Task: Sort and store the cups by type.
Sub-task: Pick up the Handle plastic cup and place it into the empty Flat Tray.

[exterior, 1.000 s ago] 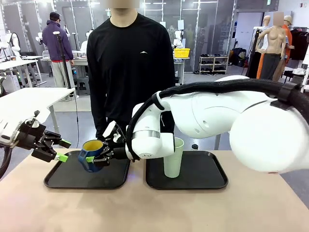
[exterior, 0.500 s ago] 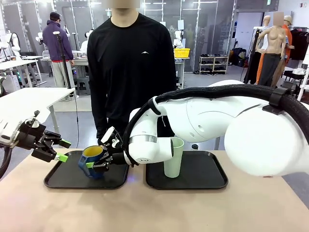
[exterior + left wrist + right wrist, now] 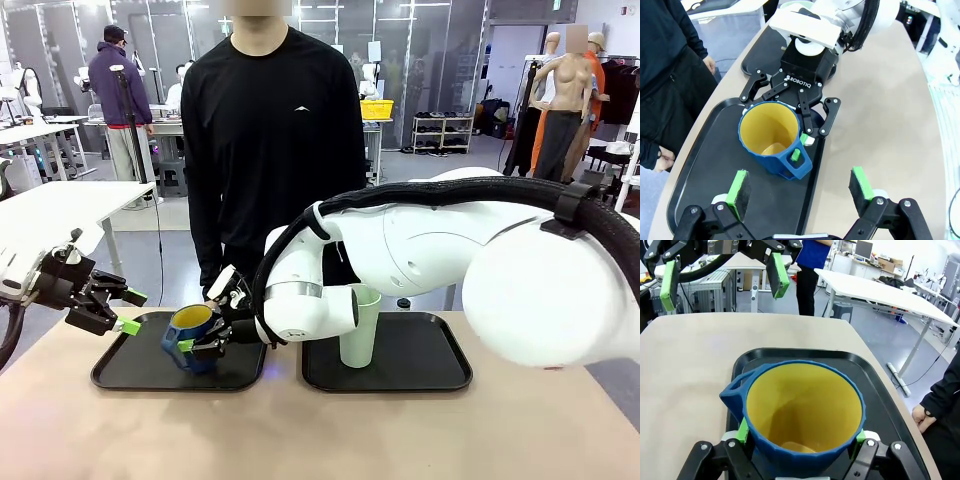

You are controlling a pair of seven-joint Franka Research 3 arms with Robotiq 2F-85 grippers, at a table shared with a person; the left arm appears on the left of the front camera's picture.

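Note:
The dark blue mug (image 3: 188, 336) with a yellow inside and a handle is held by its rim in my right gripper (image 3: 197, 338), which is shut on it. It hangs tilted, low over the near right part of the left black tray (image 3: 120, 376). I cannot tell whether its base touches the tray. The left wrist view shows the mug (image 3: 771, 145) in the right gripper (image 3: 776, 124), just ahead of my own open left gripper (image 3: 799, 186). At the table's left edge, my left gripper (image 3: 131, 312) hovers empty. The pale mint tumbler (image 3: 361, 326) stands upright on the right black tray (image 3: 440, 366).
A person in black stands at the far side behind the trays, with a hand (image 3: 664, 159) hanging beside the left tray (image 3: 700, 165). My right arm (image 3: 450, 260) reaches across the middle of the table. Bare tabletop (image 3: 320, 440) lies in front of both trays.
My right gripper has carried the mug slightly down toward the left tray. The left gripper and the tumbler have stayed where they were.

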